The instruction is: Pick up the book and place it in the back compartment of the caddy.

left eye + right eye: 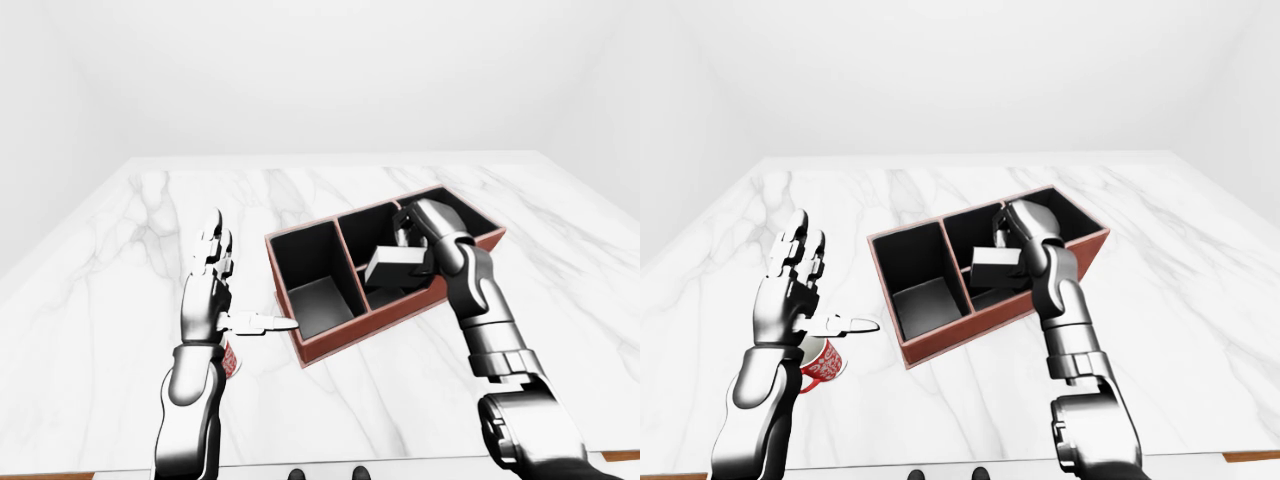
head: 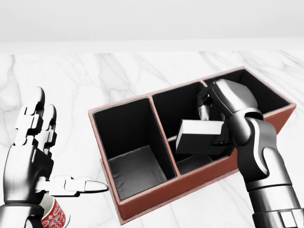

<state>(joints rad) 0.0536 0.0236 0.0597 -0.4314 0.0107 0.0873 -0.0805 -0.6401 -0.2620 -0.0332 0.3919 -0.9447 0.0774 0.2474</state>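
In the head view, the red-brown four-compartment caddy (image 2: 142, 202) sits mid-frame on the white marble table (image 2: 95, 76); the grey rectangular book (image 2: 199, 135) tilts in its middle section, and the red patterned cup (image 2: 53, 216) sits lower left.

Both arms are built of glossy, chrome-like silver shells broken by black joints. The left robot hand (image 2: 33, 152) has three thick fingers made of blocky, stepped silver segments with dark gaps at each knuckle and rounded tips; its thumb (image 2: 76, 185) is a smoother tapered cylinder ending in a blunt point. The right robot hand (image 2: 216, 111) has a domed, polished back, with darker grey and black parts showing underneath at the finger bases. The right forearm (image 2: 261, 156) is a fat rounded casing with a black seam along it, stepping down into ribbed, ringed collars toward the elbow. In the eye views each upper arm (image 1: 1085, 435) swells into a larger dark grey cylindrical segment.
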